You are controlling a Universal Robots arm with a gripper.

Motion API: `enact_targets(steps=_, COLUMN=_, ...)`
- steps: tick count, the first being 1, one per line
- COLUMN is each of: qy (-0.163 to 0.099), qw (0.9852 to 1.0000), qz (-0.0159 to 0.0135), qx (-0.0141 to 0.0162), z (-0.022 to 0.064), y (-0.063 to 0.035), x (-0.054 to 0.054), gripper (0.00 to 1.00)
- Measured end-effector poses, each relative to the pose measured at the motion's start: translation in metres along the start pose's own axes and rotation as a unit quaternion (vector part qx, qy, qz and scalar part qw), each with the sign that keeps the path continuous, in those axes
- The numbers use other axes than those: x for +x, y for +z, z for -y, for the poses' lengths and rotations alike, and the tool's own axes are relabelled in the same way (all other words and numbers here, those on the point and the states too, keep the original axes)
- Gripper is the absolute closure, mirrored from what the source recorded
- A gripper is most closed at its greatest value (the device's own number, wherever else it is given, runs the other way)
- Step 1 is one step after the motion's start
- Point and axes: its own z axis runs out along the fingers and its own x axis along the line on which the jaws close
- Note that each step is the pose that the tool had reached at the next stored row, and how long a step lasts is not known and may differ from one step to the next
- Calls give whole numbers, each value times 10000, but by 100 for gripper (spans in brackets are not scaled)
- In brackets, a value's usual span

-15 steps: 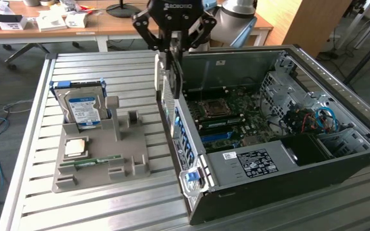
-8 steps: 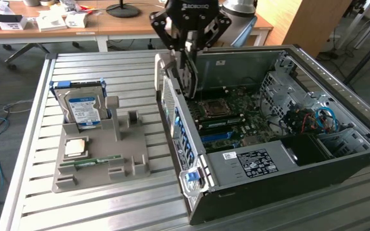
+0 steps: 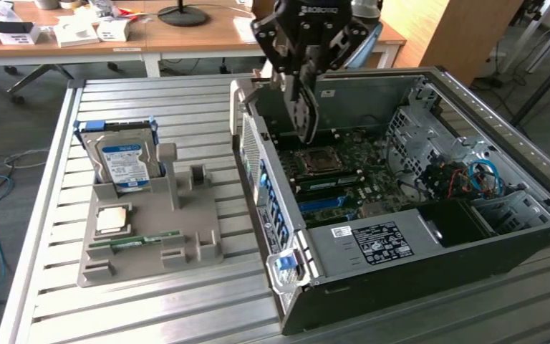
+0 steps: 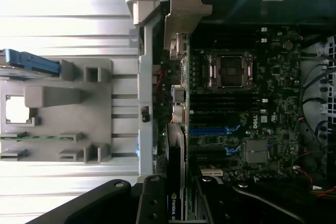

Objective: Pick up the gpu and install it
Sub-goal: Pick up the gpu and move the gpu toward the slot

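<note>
**A:** Where is the gpu [image 3: 304, 118] at this moment?

**B:** In the gripper [image 3: 301, 77], which is closed on the card's upper part. In the exterior view the card hangs upright over the open computer case [image 3: 504, 107], at about twelve o'clock from the CPU socket [image 3: 318, 159]. It looks clear of the motherboard [image 3: 375, 154].

**A:** How would you do this carry well?

**B:** I'd hold the card plumb, with its long edge parallel to the blue slot [image 3: 328, 203] at six o'clock from the socket. Its metal end should face the case's rear wall. A tilt could catch neighbouring parts, and a thin board probably won't tolerate twisting, so go slowly.

**A:** And what does the card look like?

**B:** It is long, narrow and flat, a dark board with a pale metal edge. In the wrist view the gpu [image 4: 176, 182] is edge-on, with a maker's label at the gripped end.

**A:** Anything else nearby?

**B:** The hard drive [image 3: 127, 161] stands in its grey holder [image 3: 194, 229] on the table [image 3: 112, 315], at nine o'clock from the case.
</note>
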Motion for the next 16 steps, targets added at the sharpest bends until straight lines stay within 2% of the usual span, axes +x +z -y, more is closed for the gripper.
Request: enact_targets(steps=16, qy=-1, qw=10000, qz=1, qx=-1, z=-20, y=15, x=-566, gripper=74)
